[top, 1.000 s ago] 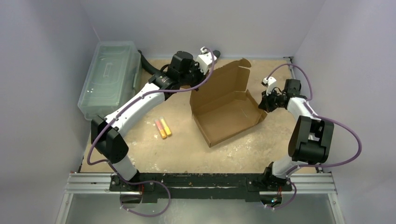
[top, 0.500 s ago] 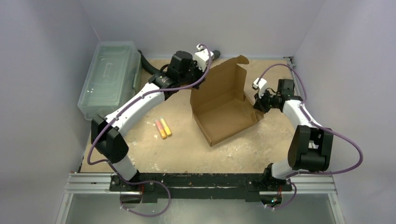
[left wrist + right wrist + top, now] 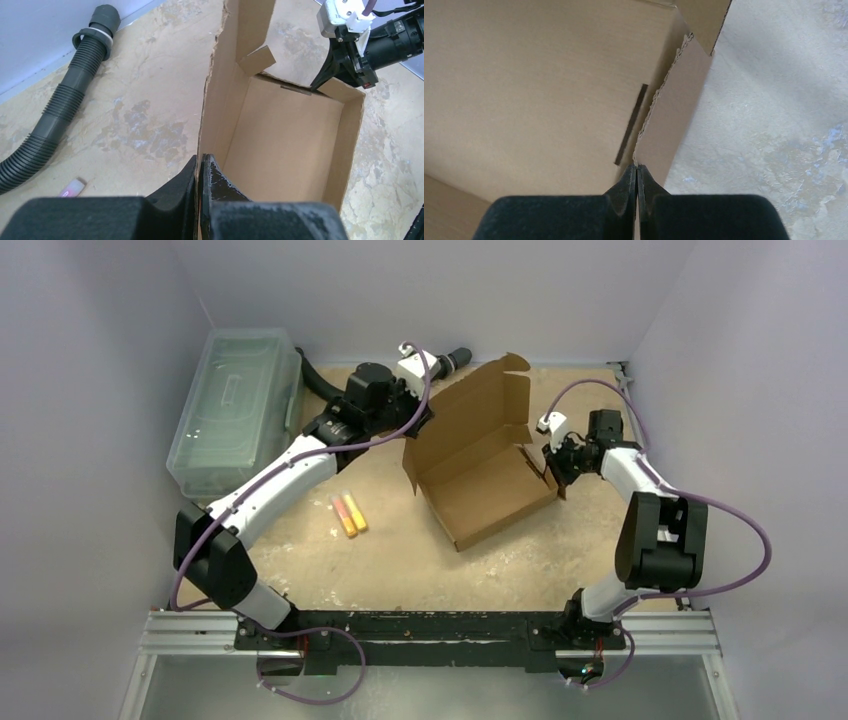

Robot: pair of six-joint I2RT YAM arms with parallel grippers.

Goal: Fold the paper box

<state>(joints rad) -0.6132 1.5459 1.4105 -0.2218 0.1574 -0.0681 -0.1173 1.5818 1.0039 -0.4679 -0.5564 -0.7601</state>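
The paper box (image 3: 485, 480) is a brown cardboard mailer, half formed, open on top, with its lid flap (image 3: 478, 400) standing up at the back. My left gripper (image 3: 412, 428) is shut on the edge of the box's raised lid flap; the wrist view shows the flap edge (image 3: 206, 125) pinched between the jaws. My right gripper (image 3: 551, 466) is shut on the box's right wall edge (image 3: 649, 120), next to a slot (image 3: 630, 125) in the floor panel. In the left wrist view the right gripper (image 3: 325, 75) shows at the far corner of the box (image 3: 290, 145).
A clear plastic lidded bin (image 3: 235, 405) stands at the far left. A black ribbed hose (image 3: 450, 360) lies along the back wall, also in the left wrist view (image 3: 60, 115). Two small orange and yellow markers (image 3: 348, 513) lie left of the box.
Both grippers and the box have stayed roughly in place. The lid flap stands at about the same angle and the right wall is in about the same place. The right gripper has stayed at about the same spot on the right wall.
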